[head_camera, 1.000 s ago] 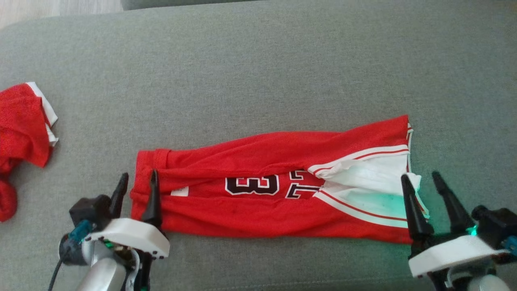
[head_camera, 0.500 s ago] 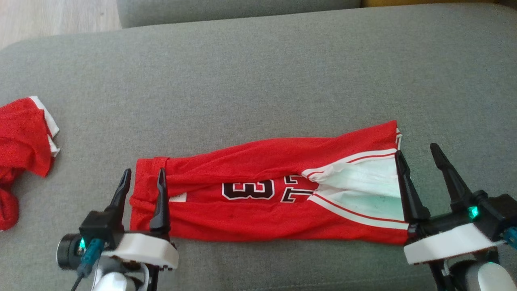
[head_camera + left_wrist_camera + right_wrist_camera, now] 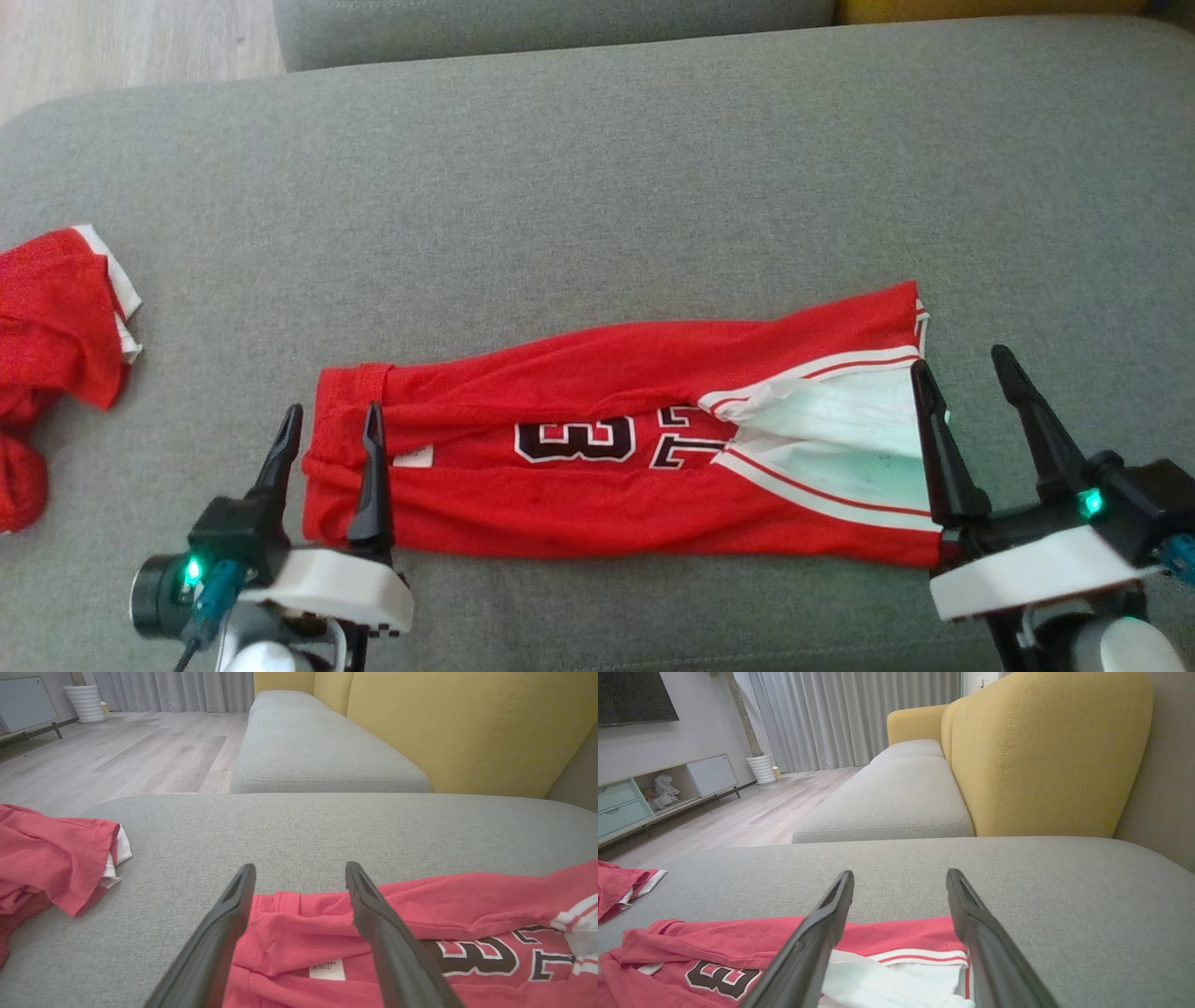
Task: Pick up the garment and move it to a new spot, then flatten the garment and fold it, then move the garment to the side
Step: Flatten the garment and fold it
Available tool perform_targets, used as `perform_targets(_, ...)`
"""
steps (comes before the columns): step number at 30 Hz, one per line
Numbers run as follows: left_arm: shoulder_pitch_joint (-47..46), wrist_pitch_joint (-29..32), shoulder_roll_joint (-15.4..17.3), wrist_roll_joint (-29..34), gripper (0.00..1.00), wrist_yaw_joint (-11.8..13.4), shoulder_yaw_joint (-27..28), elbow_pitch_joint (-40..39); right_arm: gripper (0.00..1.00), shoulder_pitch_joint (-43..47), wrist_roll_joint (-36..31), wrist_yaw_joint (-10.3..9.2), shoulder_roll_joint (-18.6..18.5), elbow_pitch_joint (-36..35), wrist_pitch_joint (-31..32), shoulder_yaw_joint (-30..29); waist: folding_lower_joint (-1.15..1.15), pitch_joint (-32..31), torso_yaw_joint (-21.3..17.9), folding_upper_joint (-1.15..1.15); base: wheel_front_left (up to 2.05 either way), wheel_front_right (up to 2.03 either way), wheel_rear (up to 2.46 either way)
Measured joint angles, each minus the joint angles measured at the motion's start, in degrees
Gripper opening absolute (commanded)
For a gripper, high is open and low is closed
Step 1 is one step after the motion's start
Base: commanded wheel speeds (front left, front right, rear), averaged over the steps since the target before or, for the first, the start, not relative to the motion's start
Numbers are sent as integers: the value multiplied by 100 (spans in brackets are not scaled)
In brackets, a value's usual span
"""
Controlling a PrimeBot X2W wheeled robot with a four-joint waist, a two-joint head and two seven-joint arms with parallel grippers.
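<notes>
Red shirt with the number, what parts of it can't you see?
- Number: head view, folds cover part of it.
- Label: left wrist view, print too small to read.
- Shirt, right corner: head view, behind the right tool.
- Other red cloth: head view, cut off by the left edge.

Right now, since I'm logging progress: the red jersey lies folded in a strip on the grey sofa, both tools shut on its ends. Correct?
Not quite: both tools are open. The head view shows the left tool and right tool with jaws apart at the jersey ends.
</notes>
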Motion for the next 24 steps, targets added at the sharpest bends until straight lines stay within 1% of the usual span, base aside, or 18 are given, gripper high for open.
perform_targets(6,-2,-1,21,0,100,1,18,-2,100,-2,81,0,54,162,19,-53,0,34,29,0,0,0,0)
perform_targets(9,-19,-3,18,-3,100,1,20,-9,100,-16,123,0,79,404,16,-160,0,82,80,0,0,0,0)
perform_targets(12,-70,-10,0,-11,100,0,19,-14,100,-81,214,0,138,865,-24,-350,0,156,158,0,0,0,0)
perform_targets(13,-70,-10,0,-11,100,0,19,-14,100,-81,214,0,138,865,-24,-350,0,156,158,0,0,0,0)
perform_targets(14,-140,-35,-32,-10,100,-2,5,-20,100,-202,223,0,138,1316,-69,-478,0,209,230,0,0,0,0)
perform_targets(15,-140,-35,-32,-10,100,-2,5,-20,100,-202,223,0,138,1316,-69,-478,0,209,230,0,0,0,0)
perform_targets(20,-444,-86,-169,2,100,-59,-47,-47,100,-636,215,0,113,2408,-169,-726,1,364,429,0,0,0,0)
perform_targets(24,-648,-122,-256,59,100,-119,-86,-58,100,-786,226,0,99,3052,-169,-750,1,508,565,0,0,0,0)
